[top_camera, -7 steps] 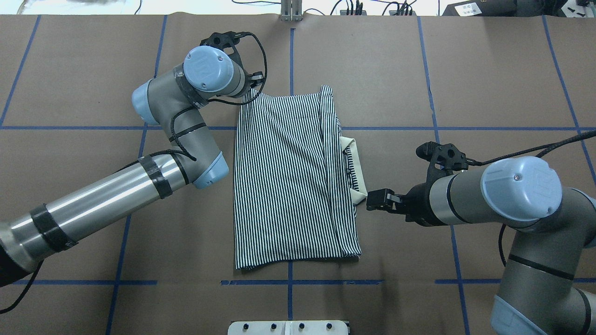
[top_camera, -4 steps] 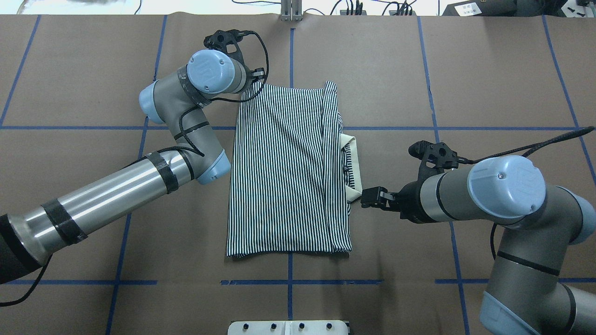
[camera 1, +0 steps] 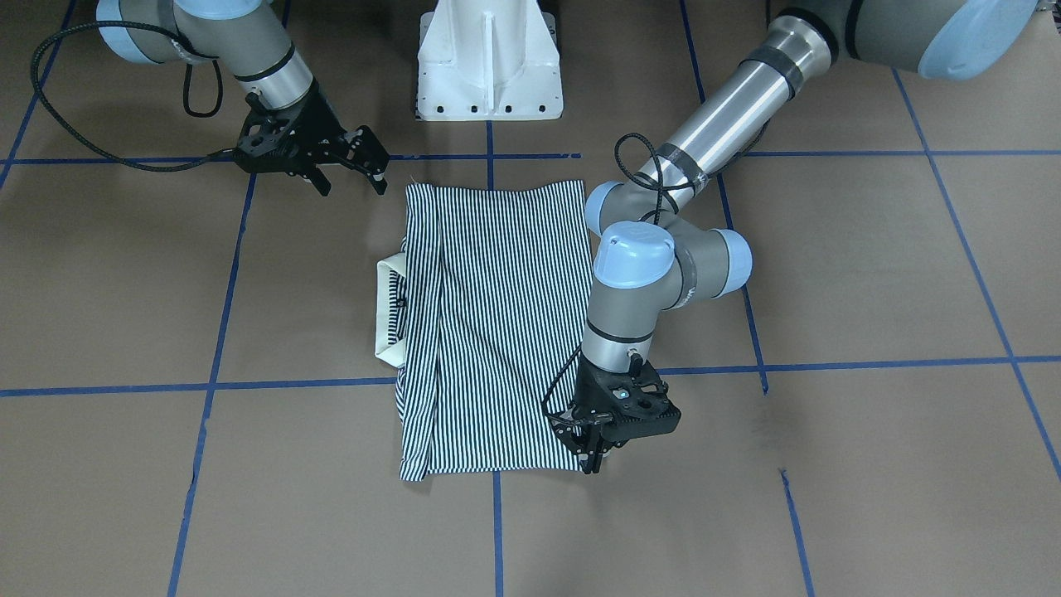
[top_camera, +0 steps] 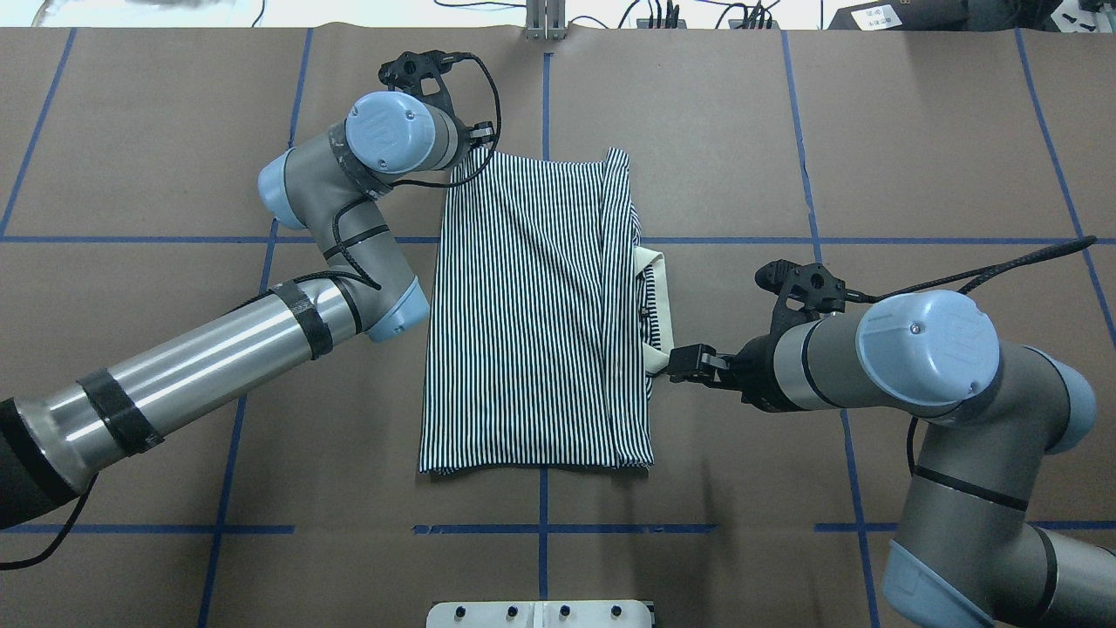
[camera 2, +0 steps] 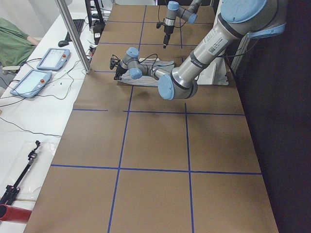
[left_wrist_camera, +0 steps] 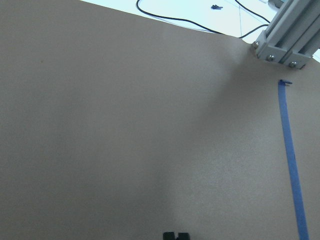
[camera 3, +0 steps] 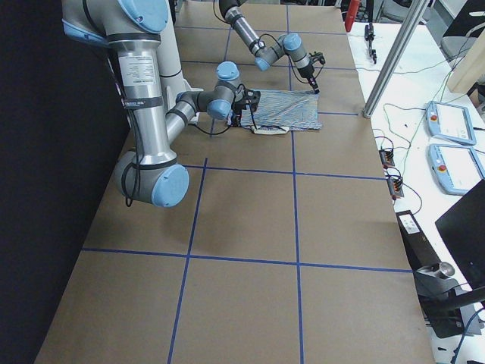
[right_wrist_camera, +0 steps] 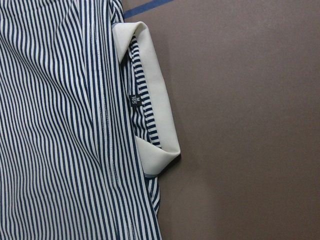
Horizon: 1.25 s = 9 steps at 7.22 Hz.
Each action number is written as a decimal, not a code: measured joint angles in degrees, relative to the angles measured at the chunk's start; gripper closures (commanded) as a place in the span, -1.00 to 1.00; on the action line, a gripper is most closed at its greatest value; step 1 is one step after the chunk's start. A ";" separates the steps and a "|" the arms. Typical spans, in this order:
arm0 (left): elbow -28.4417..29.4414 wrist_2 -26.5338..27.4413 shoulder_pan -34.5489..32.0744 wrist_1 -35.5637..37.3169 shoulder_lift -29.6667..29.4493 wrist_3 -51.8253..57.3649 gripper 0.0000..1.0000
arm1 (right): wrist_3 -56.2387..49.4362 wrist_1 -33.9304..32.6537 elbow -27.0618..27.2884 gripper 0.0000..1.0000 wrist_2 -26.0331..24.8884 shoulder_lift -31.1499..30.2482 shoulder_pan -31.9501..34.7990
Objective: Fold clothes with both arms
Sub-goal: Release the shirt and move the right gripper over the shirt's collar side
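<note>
Shirt (top_camera: pixel 523 314) is soft matt cloth; table (top_camera: pixel 741 131) matt paper; left arm (top_camera: pixel 200 366) polished metal.

Brown-papered table (top_camera: pixel 915 131) w/ blue tape grid (top_camera: pixel 131 239) carries folded striped polo shirt (top_camera: pixel 532 314), lying flat near centre

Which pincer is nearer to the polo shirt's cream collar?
Right. The right pincer is open by the collar's near end; the left pincer is at the polo shirt's far corner, on the opposite side.
</note>
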 measured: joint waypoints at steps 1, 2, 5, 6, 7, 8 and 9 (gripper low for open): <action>-0.23 -0.13 -0.42 -0.65 0.06 -0.14 -1.00 | -0.10 -0.21 -0.83 -1.00 -0.33 1.14 0.00; -1.31 -1.22 -1.22 -1.26 0.27 -0.24 -1.00 | -0.28 -0.57 -1.67 -1.00 -0.56 2.09 0.10; -16.31 -10.03 -2.53 9.03 7.33 0.93 -1.00 | -8.16 -14.86 -3.14 -1.00 -1.15 9.99 0.12; -25.18 -11.03 -2.55 14.13 11.68 2.98 -1.00 | -10.41 -20.94 -4.38 -1.00 -1.72 13.89 -0.44; -33.40 -11.43 -2.44 18.41 15.46 4.91 -1.00 | -11.60 -24.41 -7.84 -1.00 -2.66 18.20 -1.44; -39.88 -11.61 -2.19 22.20 18.36 5.82 -1.00 | -12.23 -25.83 -12.68 -1.00 -3.36 22.16 -2.64; -44.47 -12.58 -2.04 25.49 20.36 6.16 -1.00 | -13.10 -26.37 -16.75 -1.00 -3.63 24.64 -3.85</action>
